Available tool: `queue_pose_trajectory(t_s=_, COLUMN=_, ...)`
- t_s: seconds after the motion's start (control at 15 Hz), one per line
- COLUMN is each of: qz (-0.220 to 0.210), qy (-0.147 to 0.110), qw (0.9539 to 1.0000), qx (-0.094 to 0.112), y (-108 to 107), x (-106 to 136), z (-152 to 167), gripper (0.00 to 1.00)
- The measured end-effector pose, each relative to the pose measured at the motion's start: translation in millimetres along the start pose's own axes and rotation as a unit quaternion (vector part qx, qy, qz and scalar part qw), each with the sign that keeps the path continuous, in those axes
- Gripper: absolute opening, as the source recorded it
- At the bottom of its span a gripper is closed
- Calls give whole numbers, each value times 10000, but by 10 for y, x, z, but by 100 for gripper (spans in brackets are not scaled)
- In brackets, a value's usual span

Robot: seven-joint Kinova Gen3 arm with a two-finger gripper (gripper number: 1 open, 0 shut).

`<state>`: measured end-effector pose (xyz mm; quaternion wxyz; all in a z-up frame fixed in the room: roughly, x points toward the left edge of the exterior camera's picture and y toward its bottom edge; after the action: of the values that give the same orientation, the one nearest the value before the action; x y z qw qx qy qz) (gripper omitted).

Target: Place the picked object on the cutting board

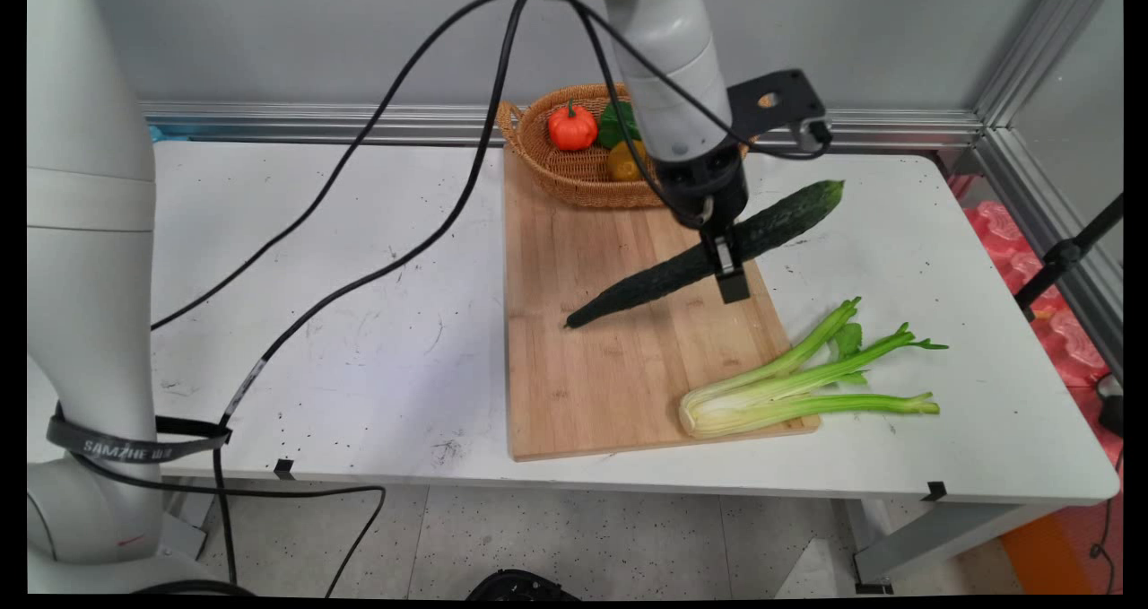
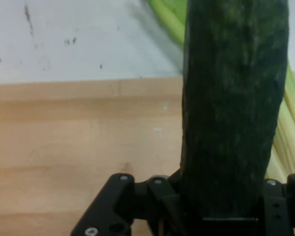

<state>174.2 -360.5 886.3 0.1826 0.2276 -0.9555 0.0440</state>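
Above the wooden cutting board (image 1: 610,358) on the white counter (image 1: 377,322), the claw (image 1: 726,268) pinches a long dark cucumber (image 1: 664,273) near its middle, tilted, with celery (image 1: 789,380) nearby and a wicker basket (image 1: 574,174) behind.

Long dark green cucumber (image 1: 708,255) gripped mid-length, tilted, apparently lifted above the cutting board's (image 1: 610,385) far right corner
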Motion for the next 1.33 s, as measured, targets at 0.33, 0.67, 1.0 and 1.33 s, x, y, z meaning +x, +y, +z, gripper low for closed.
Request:
queue_pose_trajectory(t_s=0.33, qz=-284, qy=-156, qw=9995, qx=-5, y=82, x=-179, z=167, gripper=0)
queue_pose_trajectory(t_s=0.67, qz=-357, qy=-191, qw=9992, qx=-23, y=136, x=-290, z=286, gripper=0)
queue_pose_trajectory(t_s=1.0, qz=-410, qy=-159, qw=9990, qx=-41, y=157, x=-381, z=383, gripper=0)
queue_pose_trajectory(t_s=1.33, qz=-487, qy=-84, qw=9988, qx=-66, y=142, x=-455, z=481, gripper=0)
